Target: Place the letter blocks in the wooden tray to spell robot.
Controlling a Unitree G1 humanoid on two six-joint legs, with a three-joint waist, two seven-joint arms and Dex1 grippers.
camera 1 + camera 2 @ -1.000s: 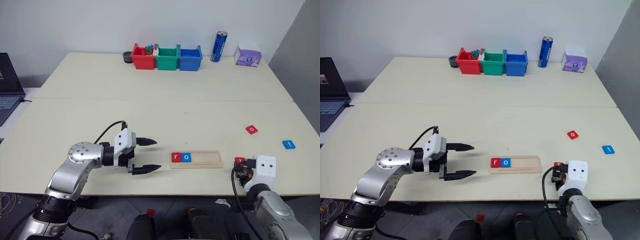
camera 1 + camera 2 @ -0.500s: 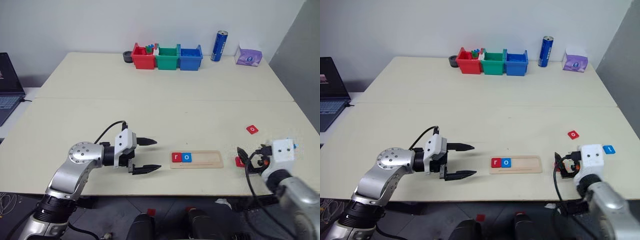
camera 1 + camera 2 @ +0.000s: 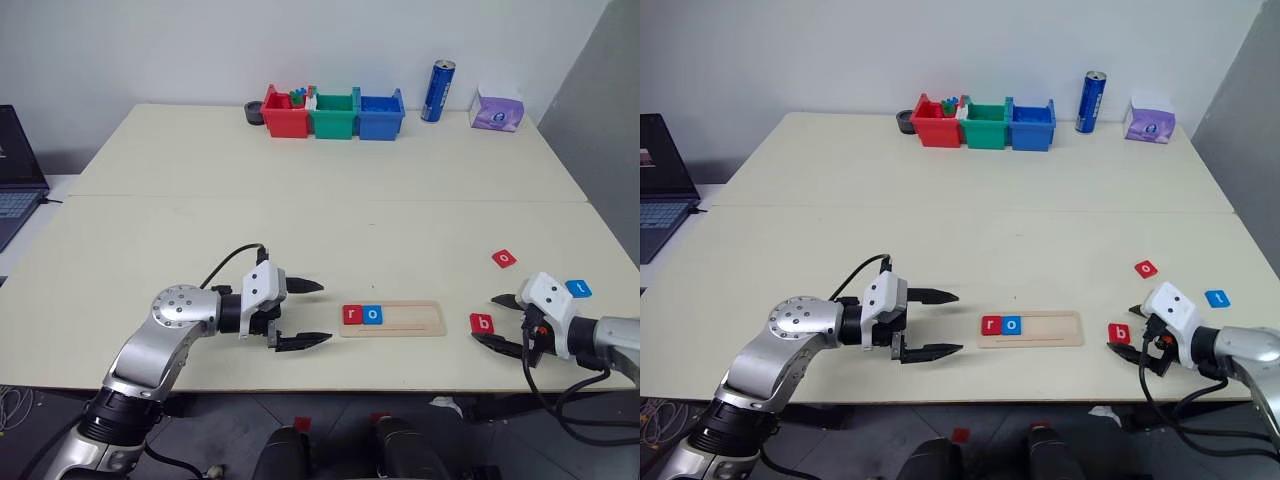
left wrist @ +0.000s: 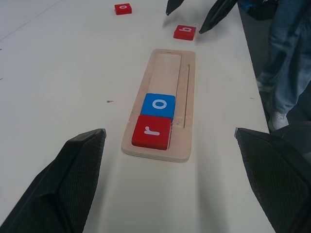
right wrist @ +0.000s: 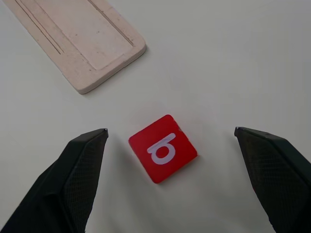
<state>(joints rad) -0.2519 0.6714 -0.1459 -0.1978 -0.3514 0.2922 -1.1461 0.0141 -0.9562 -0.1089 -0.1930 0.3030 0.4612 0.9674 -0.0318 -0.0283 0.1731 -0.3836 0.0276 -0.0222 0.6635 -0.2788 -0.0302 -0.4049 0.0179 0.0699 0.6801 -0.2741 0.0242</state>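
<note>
Black fingers of the right claw (image 3: 505,322) stand wide apart and hold nothing, pointing toward the red "b" block (image 3: 481,323), which lies flat on the surface (image 3: 300,220) between the fingertips and slightly ahead of them, touched by neither. In the right wrist view the same block sits centred between the two fingers, turned a little askew.

Just beyond that block, toward the robot's left, lies the wooden tray (image 3: 415,319). Its left end already holds the red "r" block (image 3: 351,315) and, touching it, the blue "o" block (image 3: 372,315); the other three places are bare. So two letters of five are set, by my reading, and "b" is the next due.

On the far side of the tray the left claw (image 3: 312,314) hovers near its left end, also wide open and empty.

Further out on the right, the red "o" block (image 3: 504,259) and the blue "t" block (image 3: 578,289) lie loose, well apart from the tray.
</note>
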